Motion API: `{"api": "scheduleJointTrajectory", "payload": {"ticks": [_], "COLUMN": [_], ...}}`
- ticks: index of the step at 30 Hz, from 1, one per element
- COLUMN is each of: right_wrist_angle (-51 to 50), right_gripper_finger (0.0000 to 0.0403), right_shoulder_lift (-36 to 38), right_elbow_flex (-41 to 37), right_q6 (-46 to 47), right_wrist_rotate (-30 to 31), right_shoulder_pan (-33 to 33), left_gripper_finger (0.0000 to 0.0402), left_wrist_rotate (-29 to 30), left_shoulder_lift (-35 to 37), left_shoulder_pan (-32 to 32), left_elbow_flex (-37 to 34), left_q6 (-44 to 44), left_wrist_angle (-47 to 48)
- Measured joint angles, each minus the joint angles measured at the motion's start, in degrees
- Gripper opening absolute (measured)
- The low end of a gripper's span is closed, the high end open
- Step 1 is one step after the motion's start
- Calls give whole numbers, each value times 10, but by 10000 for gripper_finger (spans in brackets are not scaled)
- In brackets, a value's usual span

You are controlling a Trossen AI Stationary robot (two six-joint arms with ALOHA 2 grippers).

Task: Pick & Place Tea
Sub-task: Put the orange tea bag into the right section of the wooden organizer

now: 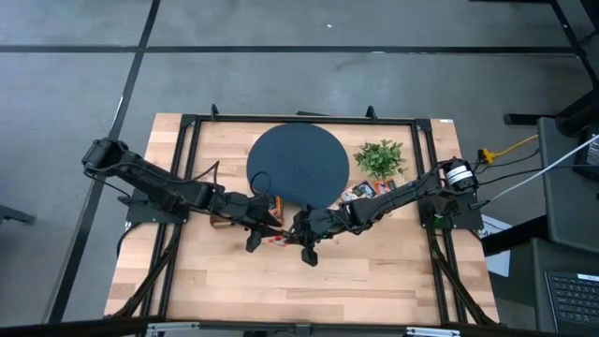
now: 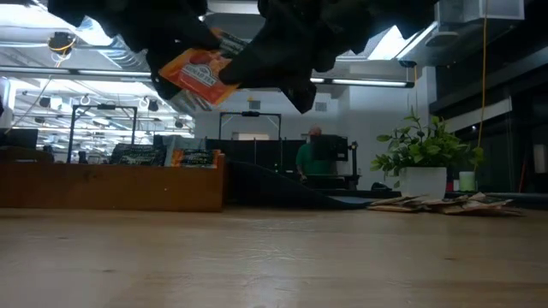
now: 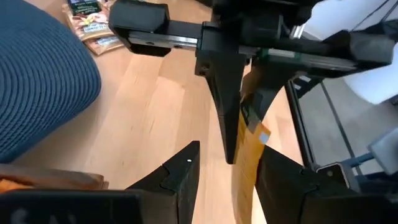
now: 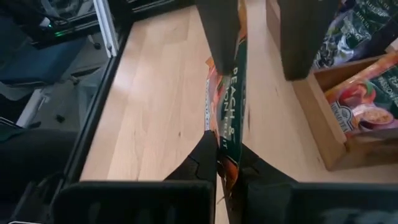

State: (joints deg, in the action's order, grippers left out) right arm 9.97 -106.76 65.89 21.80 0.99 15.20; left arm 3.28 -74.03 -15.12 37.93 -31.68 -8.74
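In the high view the round disc (image 1: 298, 166) lies at upper centre of the table (image 1: 374, 271), with the plant (image 1: 380, 157) just to its right. Below the plant, a scatter of sachets (image 1: 360, 191) sits at the disc's lower-right edge. The two grippers meet below the disc, mid-frame — left gripper (image 1: 265, 234) on the left, right gripper (image 1: 298, 236) on the right, a sachet (image 1: 279, 238) between them. A wooden box (image 4: 336, 118) lies just left of the meeting point.

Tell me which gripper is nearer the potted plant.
Right. The right gripper, shut on an orange sachet, is closer to the plant; the left gripper sits farther away.
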Motion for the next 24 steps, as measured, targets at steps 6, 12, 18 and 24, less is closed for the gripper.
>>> {"api": "scheduleJointTrajectory", "payload": {"ticks": [6, 12, 18, 24], "right_wrist_angle": [-3, -3, 0, 0], "right_gripper_finger": [9, 9, 9, 9], "right_shoulder_lift": [0, 0, 0, 0], "right_elbow_flex": [0, 0, 0, 0], "right_q6": [0, -5, -11, -11], "right_wrist_rotate": [0, 0, 0, 0], "right_shoulder_pan": [0, 0, 0, 0], "left_gripper_finger": [136, 101, 31, 4], "left_wrist_rotate": [0, -24, -31, -24], "left_shoulder_lift": [-5, -5, -5, -5], "left_shoulder_pan": [7, 7, 7, 7], "left_elbow_flex": [0, 0, 0, 0], "left_q6": [43, 43, 40, 48], "left_wrist_angle": [-62, -58, -56, -37]}}
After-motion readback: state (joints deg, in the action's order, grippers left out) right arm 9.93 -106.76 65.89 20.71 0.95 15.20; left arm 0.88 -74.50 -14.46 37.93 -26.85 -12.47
